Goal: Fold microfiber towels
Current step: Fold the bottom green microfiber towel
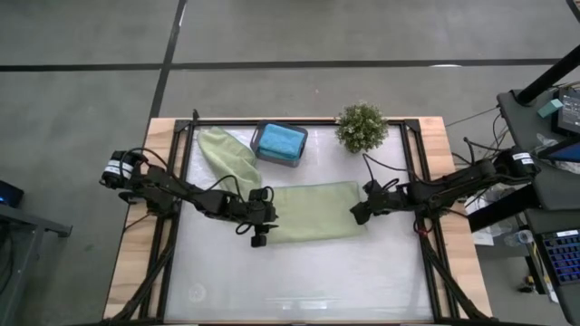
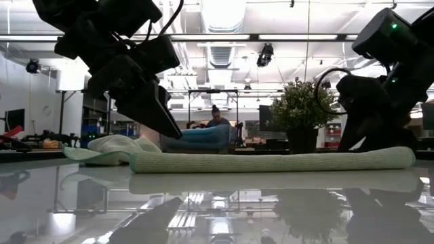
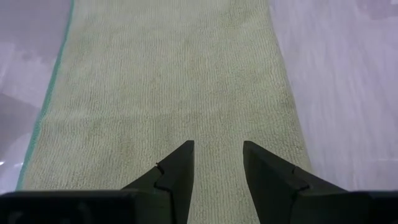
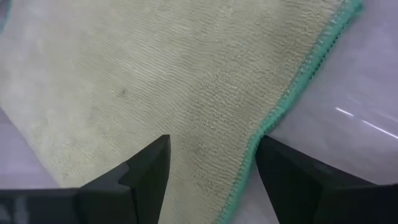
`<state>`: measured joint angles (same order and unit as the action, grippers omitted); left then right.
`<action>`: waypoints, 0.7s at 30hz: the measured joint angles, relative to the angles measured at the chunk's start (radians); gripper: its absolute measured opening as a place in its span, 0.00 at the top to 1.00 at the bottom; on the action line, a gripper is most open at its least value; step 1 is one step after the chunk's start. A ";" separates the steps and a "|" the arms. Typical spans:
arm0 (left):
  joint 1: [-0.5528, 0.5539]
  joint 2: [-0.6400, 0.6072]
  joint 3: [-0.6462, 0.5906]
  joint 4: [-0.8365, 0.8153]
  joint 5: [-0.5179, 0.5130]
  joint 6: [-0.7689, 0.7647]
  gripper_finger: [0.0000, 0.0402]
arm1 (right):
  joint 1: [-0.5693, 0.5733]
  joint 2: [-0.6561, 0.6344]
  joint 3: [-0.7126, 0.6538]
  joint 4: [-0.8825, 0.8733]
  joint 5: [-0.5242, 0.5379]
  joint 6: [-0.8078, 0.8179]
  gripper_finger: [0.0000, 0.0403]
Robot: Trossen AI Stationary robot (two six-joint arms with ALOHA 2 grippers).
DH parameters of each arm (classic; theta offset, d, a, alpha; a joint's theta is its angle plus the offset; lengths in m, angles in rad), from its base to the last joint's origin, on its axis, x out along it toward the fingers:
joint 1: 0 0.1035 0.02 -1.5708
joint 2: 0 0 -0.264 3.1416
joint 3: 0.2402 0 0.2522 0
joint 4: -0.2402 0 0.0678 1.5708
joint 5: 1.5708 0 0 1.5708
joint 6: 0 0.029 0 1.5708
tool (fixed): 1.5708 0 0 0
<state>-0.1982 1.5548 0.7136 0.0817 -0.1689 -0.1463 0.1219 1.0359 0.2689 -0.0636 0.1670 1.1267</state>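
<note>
Fingers (image 3: 180,171) over towel (image 1: 313,213); plant (image 1: 362,127) beyond

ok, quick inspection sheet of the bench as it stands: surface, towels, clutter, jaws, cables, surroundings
Surface: glossy white table top, wooden edge strips, dark frame rails.
Job's things: folded sage green towel lying flat mid-table; second sage green towel loosely heaped at the back; teal-blue towel in the tray.
Clutter: dark grey tray and potted plant, both along the back edge.
Grippers: left gripper over the folded towel's left end, jaws open; right gripper over its right end, jaws open, at the teal-stitched edge.
Cables: black leads along both arms; a loop near the right arm.
Surroundings: equipment bench to the right; a person seated far behind.
</note>
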 joint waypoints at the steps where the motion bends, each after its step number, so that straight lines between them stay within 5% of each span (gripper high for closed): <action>1: 0.000 0.001 0.000 0.005 -0.001 0.004 0.69 | 0.000 0.000 -0.006 0.016 0.003 0.000 0.44; 13: 0.000 0.002 0.000 0.024 -0.030 0.023 0.69 | 0.000 0.017 -0.018 0.077 0.040 -0.013 0.44; 21: 0.000 0.002 0.000 0.024 -0.030 0.024 0.69 | 0.000 0.162 -0.008 0.229 0.067 -0.069 0.51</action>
<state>-0.1978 1.5570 0.7136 0.1059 -0.1989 -0.1226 0.1219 1.1981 0.2609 0.1657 0.2341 1.0577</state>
